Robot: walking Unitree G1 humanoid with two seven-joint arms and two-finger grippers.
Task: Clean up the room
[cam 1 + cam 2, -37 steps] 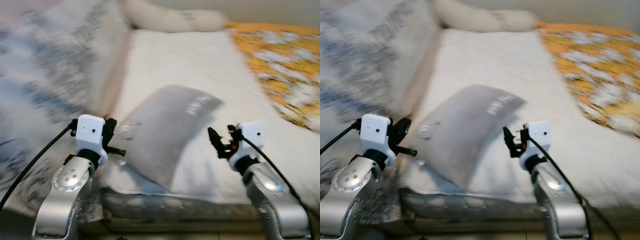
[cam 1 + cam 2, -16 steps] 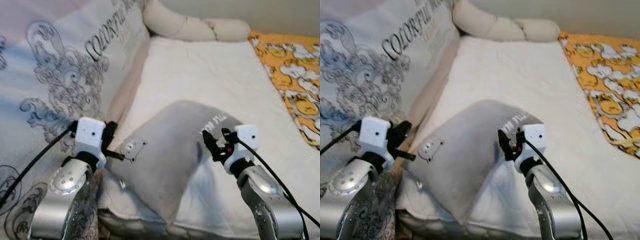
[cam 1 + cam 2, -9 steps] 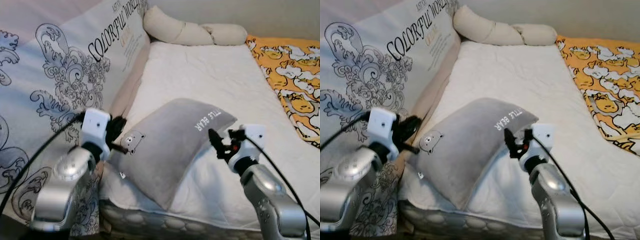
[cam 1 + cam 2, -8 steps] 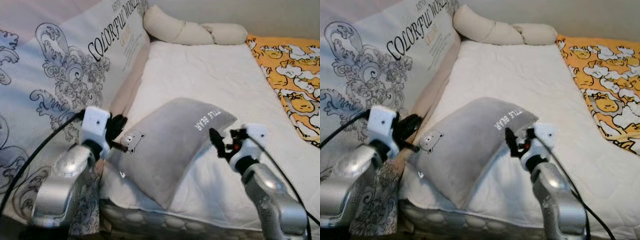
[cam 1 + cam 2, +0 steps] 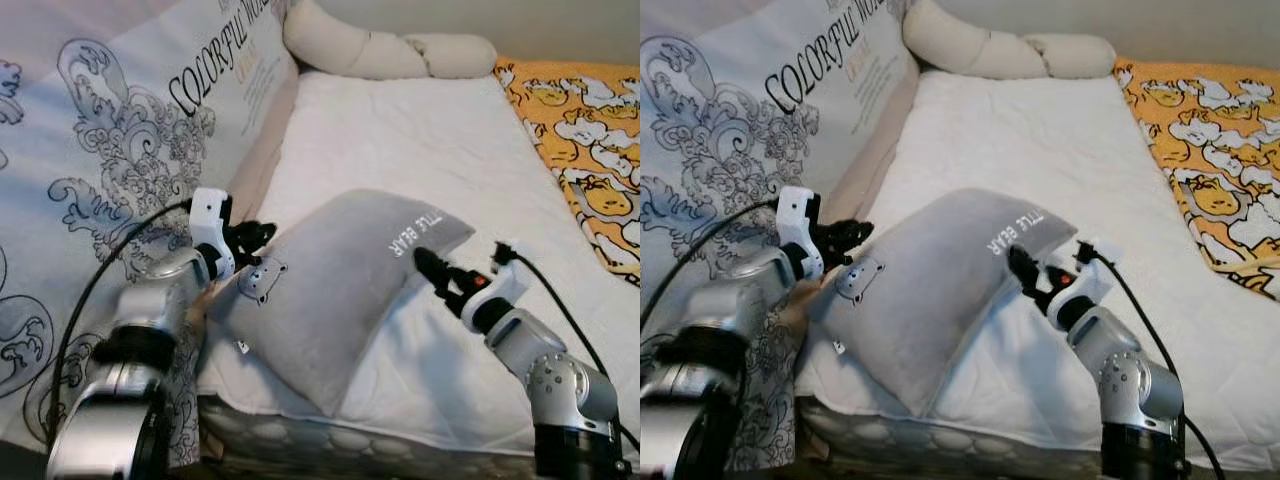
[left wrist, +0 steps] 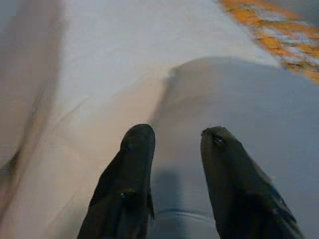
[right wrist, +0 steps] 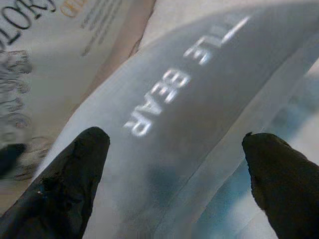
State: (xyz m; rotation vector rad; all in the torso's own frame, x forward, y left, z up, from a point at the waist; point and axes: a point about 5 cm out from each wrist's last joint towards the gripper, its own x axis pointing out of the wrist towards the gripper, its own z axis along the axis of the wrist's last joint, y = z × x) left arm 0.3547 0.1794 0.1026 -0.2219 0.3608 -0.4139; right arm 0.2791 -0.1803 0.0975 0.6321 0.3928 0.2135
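Observation:
A grey pillow (image 5: 340,280) printed "LITTLE BEAR", with a small bear patch (image 5: 262,280), lies tilted on the white mattress (image 5: 400,130) near its front left corner. My left gripper (image 5: 255,238) is at the pillow's left end, just above the bear patch. In the left wrist view the left gripper (image 6: 174,142) is open, and the pillow's edge runs between its fingers. My right gripper (image 5: 428,266) touches the pillow's right edge below the lettering. In the right wrist view the right gripper (image 7: 174,147) is open wide, facing the lettered side.
A tall white cover (image 5: 130,150) with black scrollwork and "COLORFUL WORLD" lettering stands along the bed's left side. A cream bolster (image 5: 380,50) lies at the head. An orange patterned quilt (image 5: 590,120) covers the right side. The mattress's front edge is just below the pillow.
Both arms have stretched forward. The left gripper has come up to the pillow's bear patch and the right fingertips have reached the pillow's right edge. The pillow has stayed put.

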